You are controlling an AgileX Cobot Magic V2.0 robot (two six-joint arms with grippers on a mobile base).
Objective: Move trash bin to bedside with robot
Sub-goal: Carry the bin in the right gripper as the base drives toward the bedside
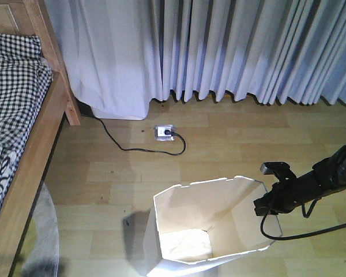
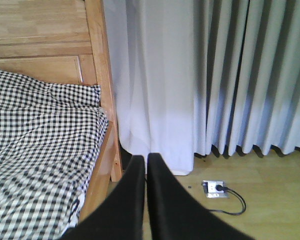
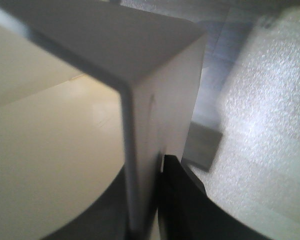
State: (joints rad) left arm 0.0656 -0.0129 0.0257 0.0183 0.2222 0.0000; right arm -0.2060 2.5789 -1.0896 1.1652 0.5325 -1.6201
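The white faceted trash bin (image 1: 210, 228) is held above the wooden floor at bottom centre of the front view, empty inside. My right gripper (image 1: 264, 203) on its slim black arm is shut on the bin's right rim. In the right wrist view the bin wall (image 3: 155, 100) sits clamped between the two black fingers (image 3: 177, 190). The bed (image 1: 20, 115), light wooden frame with black-and-white checked bedding, lies at the left, about a bin's width from the bin. My left gripper (image 2: 146, 162) is shut and empty, pointing at the bed's corner post (image 2: 102, 90).
White curtains (image 1: 219, 46) hang along the far wall. A floor socket (image 1: 163, 133) with a black cable (image 1: 132, 147) lies between curtains and bin. A clear rounded panel (image 1: 37, 231) shows at bottom left beside the bed frame.
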